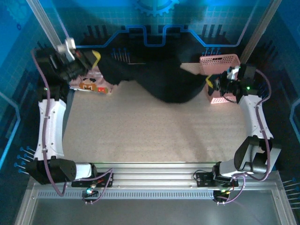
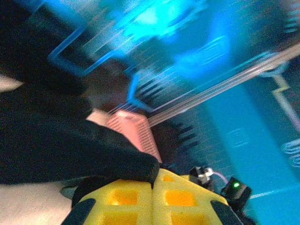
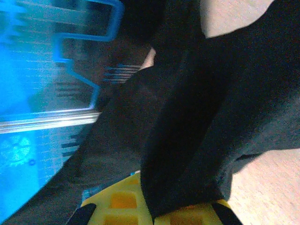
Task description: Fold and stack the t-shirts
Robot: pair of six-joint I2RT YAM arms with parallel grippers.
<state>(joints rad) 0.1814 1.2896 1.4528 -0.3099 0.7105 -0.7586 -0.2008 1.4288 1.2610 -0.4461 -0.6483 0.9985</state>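
Note:
The black t-shirt hangs stretched between my two grippers over the back of the table, its middle sagging onto the tabletop. At the back left, my left gripper is shut on one corner of it. The left wrist view shows the yellow fingers pressed together with black cloth pinched at their tips. My right gripper is shut on the other end beside the basket, and black cloth runs out from between its yellow fingers. The pale pink printed t-shirt lies crumpled under the left arm.
A pink plastic mesh basket stands at the back right, just behind the right gripper, and shows again in the left wrist view. The beige tabletop stretches bare toward the arm bases. Blue walls and metal frame posts enclose the back.

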